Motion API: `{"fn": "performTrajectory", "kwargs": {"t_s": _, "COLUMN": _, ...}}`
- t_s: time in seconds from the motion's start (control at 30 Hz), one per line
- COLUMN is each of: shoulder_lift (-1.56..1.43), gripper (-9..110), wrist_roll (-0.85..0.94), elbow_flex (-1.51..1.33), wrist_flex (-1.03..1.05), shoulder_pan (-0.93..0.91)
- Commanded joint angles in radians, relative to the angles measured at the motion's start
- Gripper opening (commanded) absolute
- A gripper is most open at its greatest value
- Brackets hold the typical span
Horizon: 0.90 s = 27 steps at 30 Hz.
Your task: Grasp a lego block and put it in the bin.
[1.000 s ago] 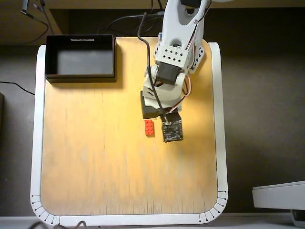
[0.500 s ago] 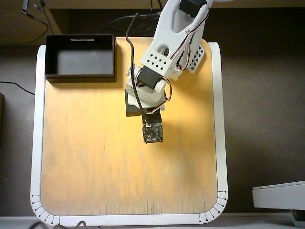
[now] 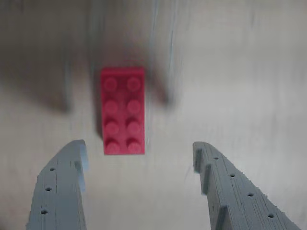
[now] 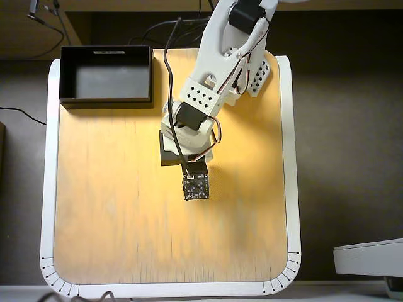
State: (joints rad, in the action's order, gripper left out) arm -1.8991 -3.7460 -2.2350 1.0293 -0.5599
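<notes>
In the wrist view the red lego block (image 3: 122, 110) lies flat on the pale wooden surface, studs up, its long side pointing away from me. My gripper (image 3: 139, 146) is open; its two grey fingers (image 3: 62, 191) reach in from the bottom edge, and the block's near end sits just ahead of the gap, closer to the left finger. Nothing is held. In the overhead view the block is hidden under my white arm (image 4: 211, 88) and the wrist camera board (image 4: 195, 186). The black bin (image 4: 107, 102) stands at the table's top left corner, with nothing visible inside.
The wooden tabletop (image 4: 126, 220) has a raised white rim (image 4: 47, 189). Cables (image 4: 169, 56) run from the arm toward the back edge. A white object (image 4: 368, 257) sits off the table at the lower right.
In the overhead view my arm has swung left and slightly toward the front edge. The block, visible beside the wrist a second ago, is now covered by it.
</notes>
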Motion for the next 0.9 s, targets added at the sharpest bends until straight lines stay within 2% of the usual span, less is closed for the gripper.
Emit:
{"fn": "performTrajectory", "kwargs": {"t_s": 0.0, "shoulder_lift": 0.008, "gripper": 23, "wrist_roll": 0.025, "elbow_flex": 0.129, "wrist_flex": -0.028, "shoulder_pan": 0.017}}
{"fn": "performTrajectory", "kwargs": {"t_s": 0.43, "shoulder_lift": 0.072, "gripper": 23, "wrist_roll": 0.104, "elbow_flex": 0.129, "wrist_flex": -0.087, "shoulder_pan": 0.097}}
{"fn": "performTrajectory", "kwargs": {"t_s": 0.87, "shoulder_lift": 0.13, "gripper": 22, "wrist_roll": 0.115, "elbow_flex": 0.129, "wrist_flex": -0.132, "shoulder_pan": 0.092}}
